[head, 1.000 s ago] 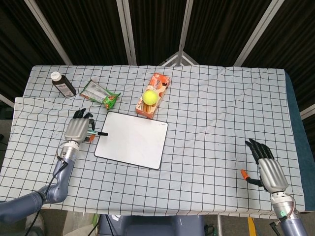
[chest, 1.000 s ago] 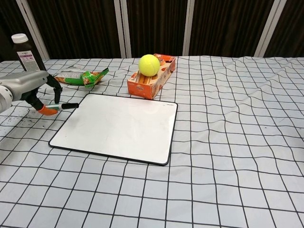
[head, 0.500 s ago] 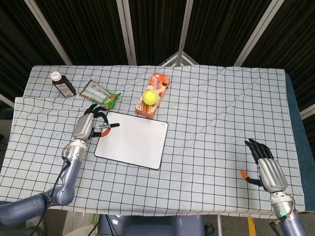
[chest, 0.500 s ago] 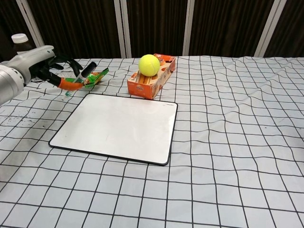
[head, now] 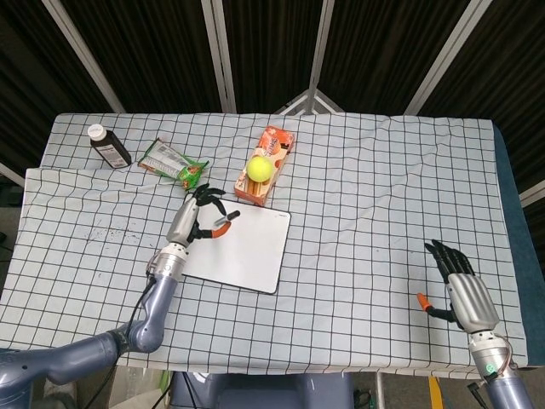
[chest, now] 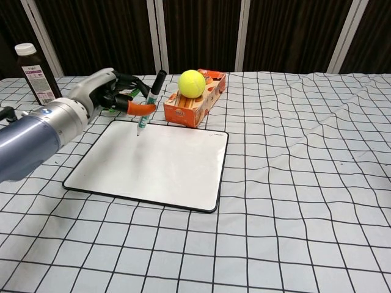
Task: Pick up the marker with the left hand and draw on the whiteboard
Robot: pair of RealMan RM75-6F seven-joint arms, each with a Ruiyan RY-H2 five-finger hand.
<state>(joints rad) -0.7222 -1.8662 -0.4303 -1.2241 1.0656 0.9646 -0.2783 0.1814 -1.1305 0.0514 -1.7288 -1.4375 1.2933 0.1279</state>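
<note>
We see the left hand (chest: 113, 97) over the far left corner of the whiteboard (chest: 153, 163), its fingers closed around a marker (chest: 148, 104) with the orange-tipped thumb pressed against the barrel. The marker stands nearly upright, black cap end tilted toward one o'clock in the chest view and the lower tip pointing down at the board's surface; we cannot tell whether the tip actually touches the board. In the head view the same left hand (head: 194, 219) sits at the board's ten o'clock corner, with the marker (head: 223, 225) angled across it. The whiteboard (head: 243, 251) lies flat on the checked tablecloth (head: 366, 196), its face showing no clear marks from here. Just past the board at twelve o'clock is an orange carton (chest: 197, 97) lying on its side with a yellow tennis ball (chest: 192, 83) resting on top. At about eleven o'clock from the board lies a green snack packet (head: 173, 163), and further out toward ten o'clock stands a dark bottle with a white cap (chest: 33, 73). The right hand (head: 461, 290) rests well apart at the table's four o'clock edge, holding nothing, its dark fingers extended and slightly parted.
</note>
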